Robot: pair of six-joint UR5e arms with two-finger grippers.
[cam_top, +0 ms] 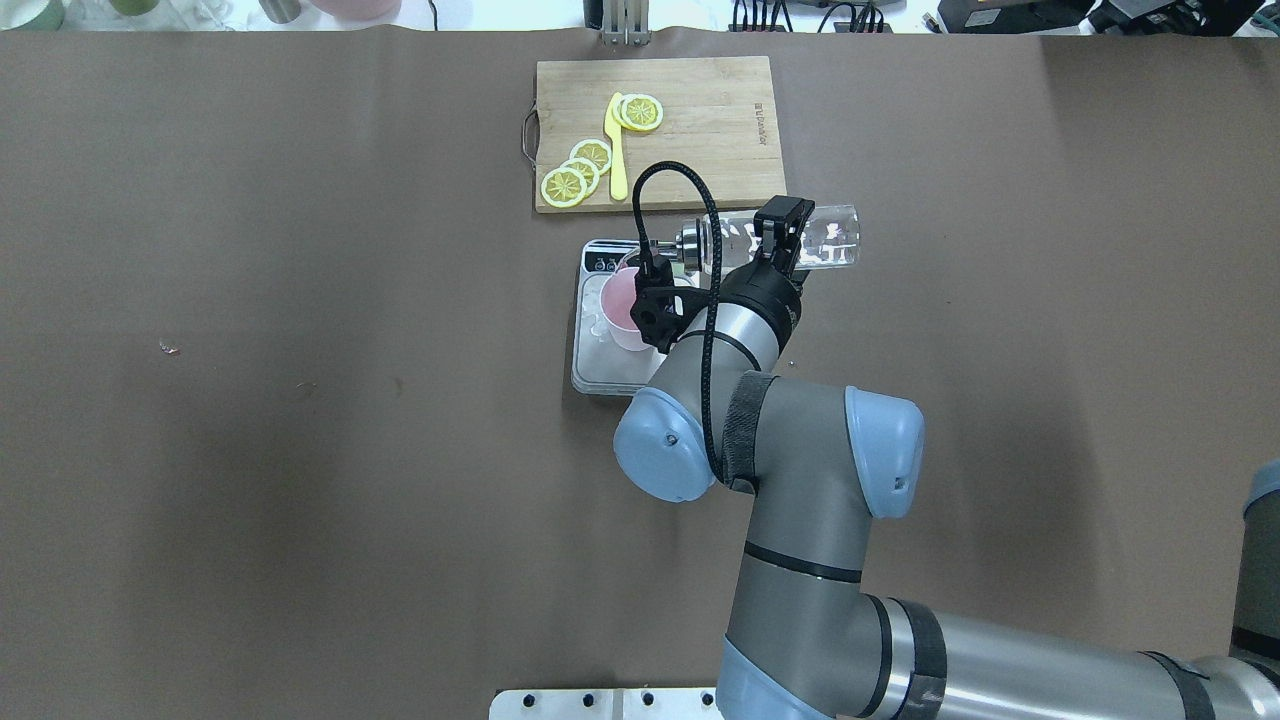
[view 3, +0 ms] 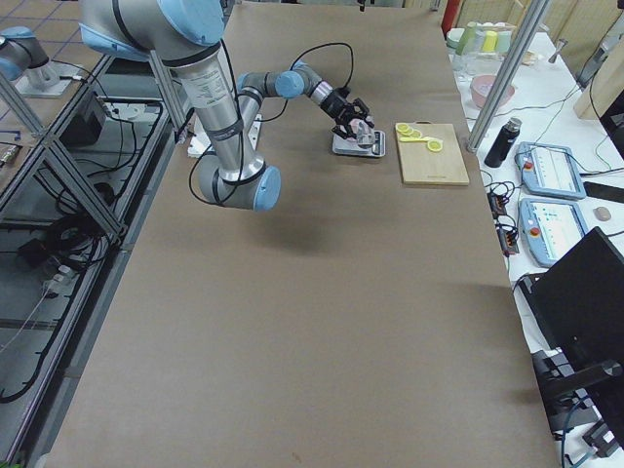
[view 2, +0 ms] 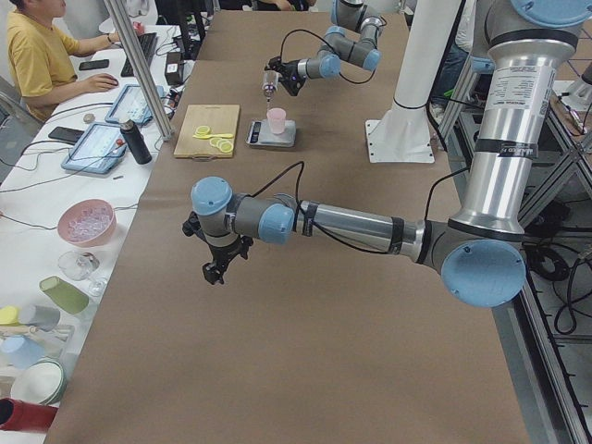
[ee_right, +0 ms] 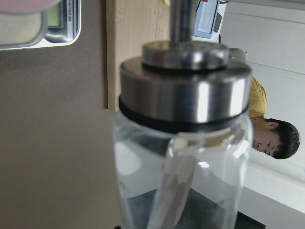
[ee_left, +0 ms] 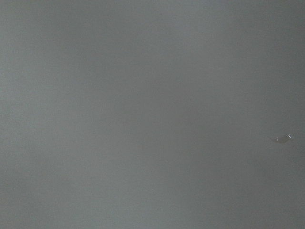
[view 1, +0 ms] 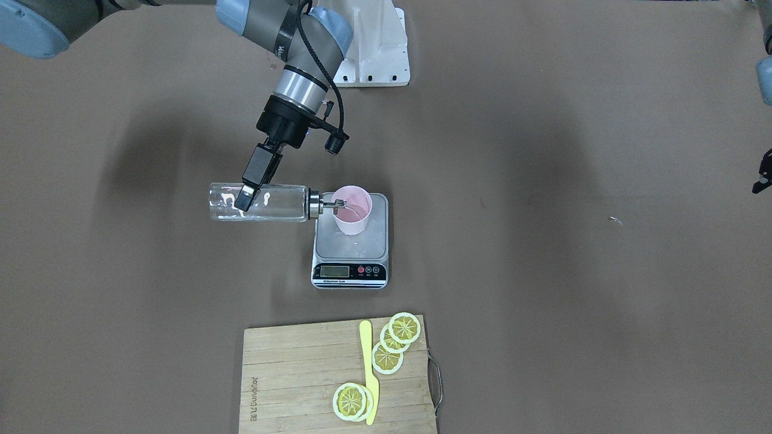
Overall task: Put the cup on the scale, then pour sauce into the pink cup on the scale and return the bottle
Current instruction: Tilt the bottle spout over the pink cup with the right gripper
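Note:
The pink cup [view 1: 353, 208] stands upright on the steel platform of the scale [view 1: 350, 271], toward its back. My right gripper [view 1: 244, 199] is shut on the body of the clear glass bottle [view 1: 265, 203] and holds it level on its side. The silver pourer cap [view 1: 322, 205] reaches over the cup's rim, and a thin clear stream runs into the cup. From overhead the bottle [cam_top: 820, 237] lies beside the cup [cam_top: 622, 300]. My left gripper [view 2: 217, 270] hangs over bare table far off; it is open.
A wooden cutting board [view 1: 289, 374] with lemon slices [view 1: 404, 327] and a yellow knife [view 1: 368, 374] lies just in front of the scale. The white arm mount [view 1: 380, 54] stands behind. An operator [view 2: 37, 55] sits at the side bench.

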